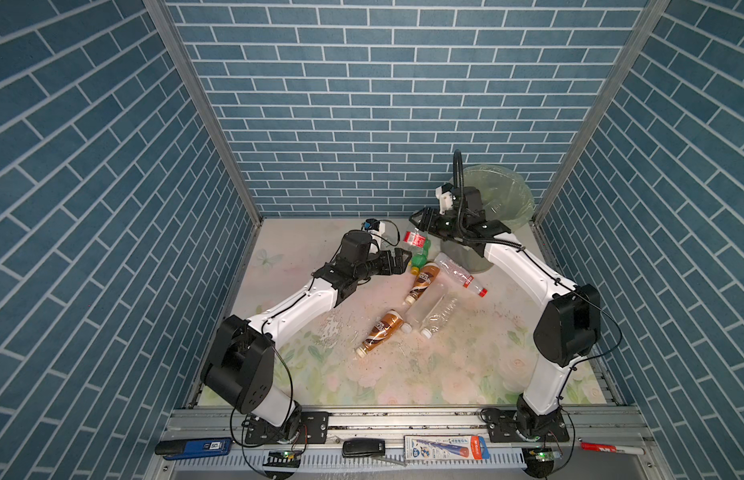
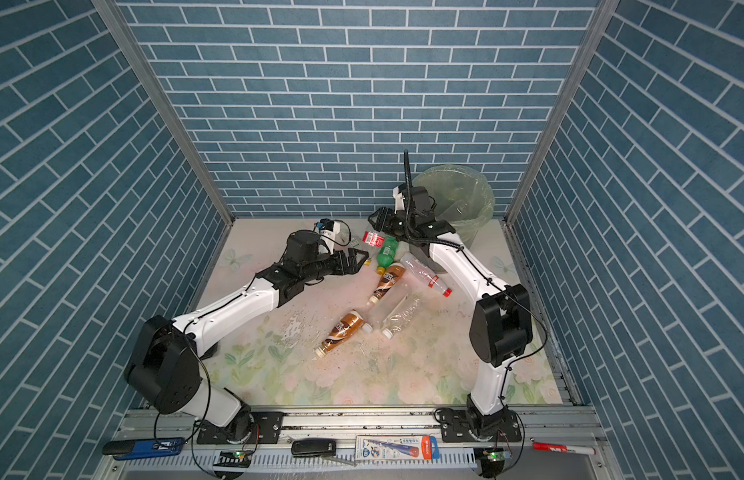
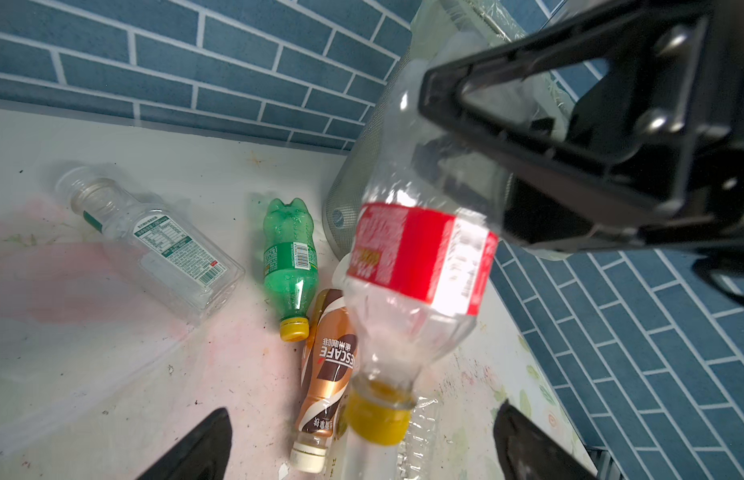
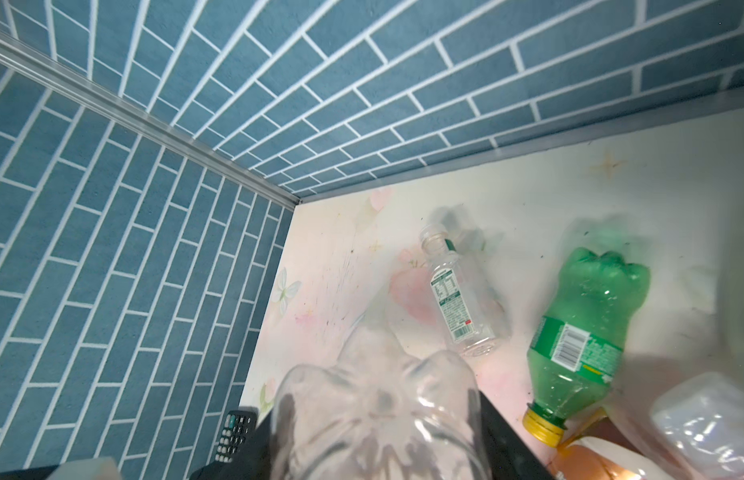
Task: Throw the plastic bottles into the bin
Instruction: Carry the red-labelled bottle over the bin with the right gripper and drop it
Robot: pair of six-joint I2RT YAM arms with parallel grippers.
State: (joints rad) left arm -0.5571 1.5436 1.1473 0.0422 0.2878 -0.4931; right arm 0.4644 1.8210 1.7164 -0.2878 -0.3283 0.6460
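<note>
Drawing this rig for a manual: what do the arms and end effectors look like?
The left arm and right arm have white link shells, black joint housings and thin black cables. The left end effector and right end effector are black, with hollow triangular fingers.

Glossy clear plastic bottle (image 3: 420,257) — matt grey mesh bin (image 3: 357,174)
</note>
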